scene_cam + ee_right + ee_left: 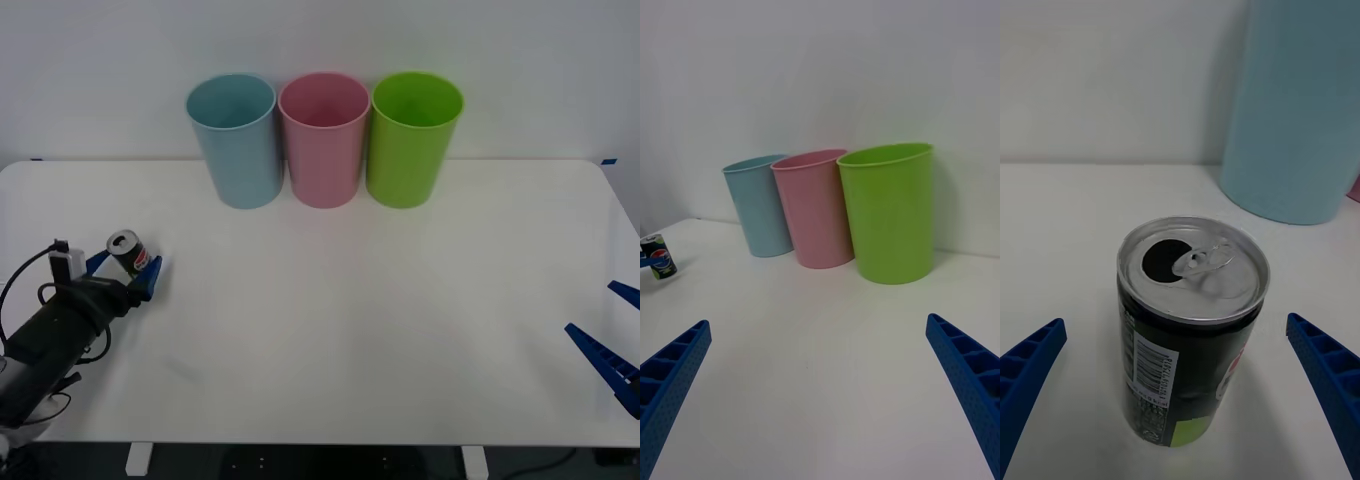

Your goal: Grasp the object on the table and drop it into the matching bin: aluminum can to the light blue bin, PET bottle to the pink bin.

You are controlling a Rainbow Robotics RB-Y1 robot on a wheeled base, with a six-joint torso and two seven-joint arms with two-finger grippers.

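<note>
Can (pixel 127 251) upright between spread left gripper (pixel 124 271) fingers, seemingly untouched.

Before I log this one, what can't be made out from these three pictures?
- Insides of the light blue bin, pink bin and green bin: front view, hidden below their rims.
- Left gripper contact: its fingers flank the can, touching unclear.
- Right gripper: front view, cut off by the picture's right edge.
</note>
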